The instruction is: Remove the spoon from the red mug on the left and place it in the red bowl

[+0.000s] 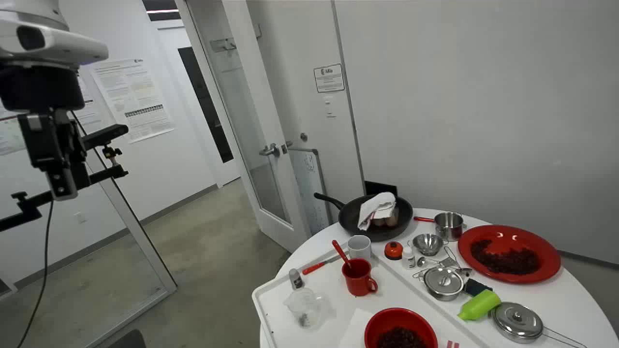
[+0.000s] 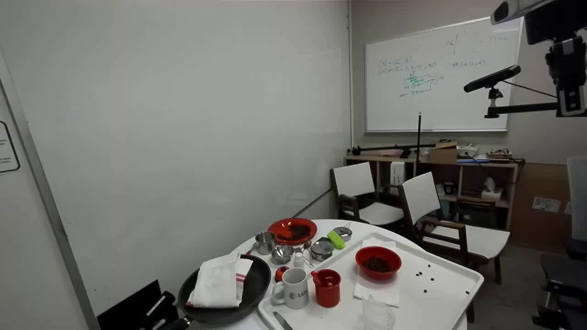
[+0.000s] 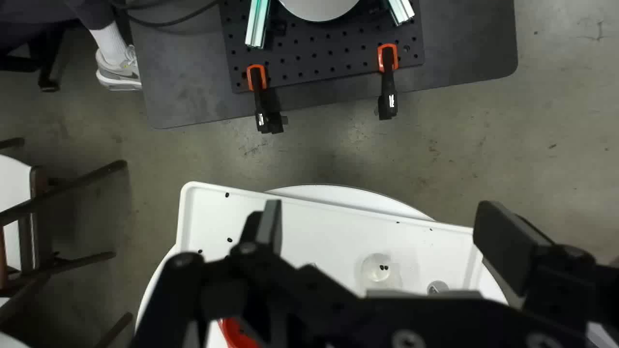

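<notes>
The spoon (image 1: 341, 252), with its red handle sticking up, leans in the red mug (image 1: 359, 285) on the white tray. In an exterior view only a short piece of the spoon (image 2: 315, 277) shows over the rim of the red mug (image 2: 328, 295). The red bowl (image 1: 377, 321), holding dark beans, stands on a white napkin; it also shows in an exterior view (image 2: 378, 274). In the wrist view only a sliver of the red bowl (image 3: 236, 333) shows; spoon and mug are hidden. My gripper (image 3: 376, 234) is open and empty, high above and away from the mug.
A white mug (image 1: 359, 246), a red-handled knife (image 1: 316, 266) and a clear cup (image 1: 303, 307) are near the red mug. A black pan (image 1: 350, 220), small steel pots (image 1: 443, 285), a green bottle (image 1: 478, 305) and a large red dish (image 1: 532, 241) stand beside the tray (image 2: 435, 316).
</notes>
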You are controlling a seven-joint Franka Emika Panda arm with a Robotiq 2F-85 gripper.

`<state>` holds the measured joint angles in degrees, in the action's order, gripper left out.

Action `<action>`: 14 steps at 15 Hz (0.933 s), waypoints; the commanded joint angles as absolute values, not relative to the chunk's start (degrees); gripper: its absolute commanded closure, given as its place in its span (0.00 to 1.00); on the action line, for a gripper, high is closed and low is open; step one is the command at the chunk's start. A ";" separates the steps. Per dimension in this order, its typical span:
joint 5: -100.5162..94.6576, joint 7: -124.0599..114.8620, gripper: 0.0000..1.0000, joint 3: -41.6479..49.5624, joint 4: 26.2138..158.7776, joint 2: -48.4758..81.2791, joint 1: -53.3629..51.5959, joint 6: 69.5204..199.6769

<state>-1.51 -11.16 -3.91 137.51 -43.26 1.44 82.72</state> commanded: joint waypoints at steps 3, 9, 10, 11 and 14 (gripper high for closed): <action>-1.50 -11.11 0.00 -3.94 137.39 -43.21 1.50 82.64; -1.50 -11.11 0.00 -3.94 137.39 -43.21 1.50 82.64; -1.50 -11.11 0.00 -3.94 137.39 -43.21 1.50 82.64; -1.61 -11.11 0.00 -3.99 137.32 -43.00 1.51 82.65; -2.74 -10.81 0.00 -5.04 136.85 -40.40 1.04 86.09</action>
